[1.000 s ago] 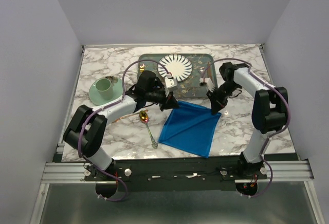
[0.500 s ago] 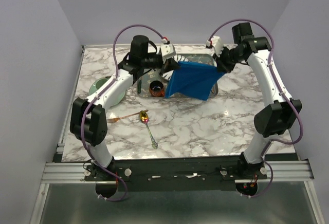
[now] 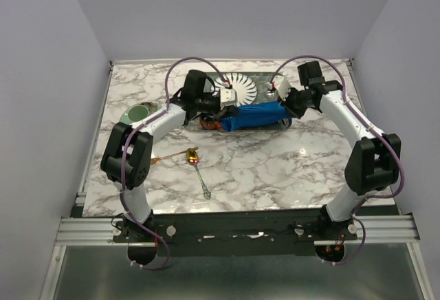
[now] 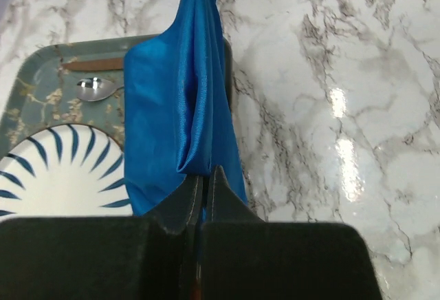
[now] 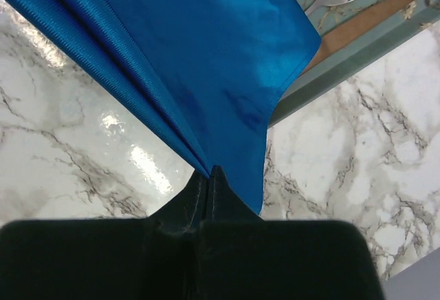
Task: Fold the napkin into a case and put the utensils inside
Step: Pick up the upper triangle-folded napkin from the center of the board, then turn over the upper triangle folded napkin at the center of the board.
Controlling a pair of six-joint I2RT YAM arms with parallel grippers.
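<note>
The napkin [image 3: 254,116] has been lowered and gathered narrower. Near left, the spoon [image 3: 194,157] and fork [image 3: 167,157] are left waiting. Farther back, the napkin is stretched along the tray's [image 4: 38,83] near rim. Each end is pinched tight by the left gripper [image 3: 223,118] and right gripper [image 3: 285,107], judged ready for folding.

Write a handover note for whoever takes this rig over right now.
Left end effector: shut on one end of the napkin.
Right end effector: shut on the other end.
Napkin hangs in folds between them, over the near edge of the tray.
Fork and spoon lie on the table, nearer the arms.
Done: napkin gripped.
Left: form the case, put fork and spoon in.
</note>
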